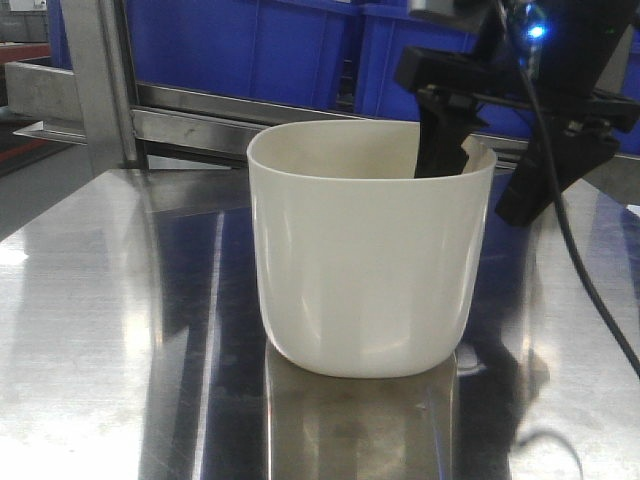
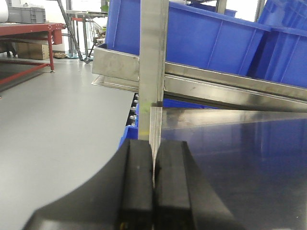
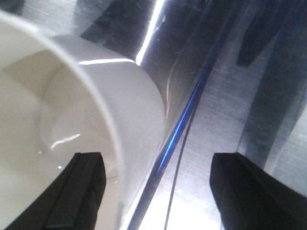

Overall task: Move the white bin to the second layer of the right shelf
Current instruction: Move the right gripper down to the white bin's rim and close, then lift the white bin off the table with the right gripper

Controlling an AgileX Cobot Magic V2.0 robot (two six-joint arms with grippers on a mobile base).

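The white bin point(image 1: 360, 270) stands upright on the shiny steel tabletop point(image 1: 100, 330), empty inside. My right gripper point(image 1: 490, 165) is open and straddles the bin's right wall. One finger point(image 1: 440, 140) hangs inside the rim, the other point(image 1: 540, 185) outside it. In the right wrist view the bin's wall point(image 3: 120, 105) runs between the spread fingers of the right gripper point(image 3: 156, 165), touching neither. My left gripper point(image 2: 153, 163) is shut with nothing in it, low at the table's left edge and facing a steel post point(image 2: 153, 62). The right shelf second layer is out of view.
A steel rack rail point(image 1: 200, 120) runs behind the table and carries blue crates point(image 1: 250, 45). An upright post point(image 1: 100, 80) rises at the back left. A black cable point(image 1: 590, 280) hangs from the right arm over the table. Grey floor point(image 2: 57, 120) lies off to the left.
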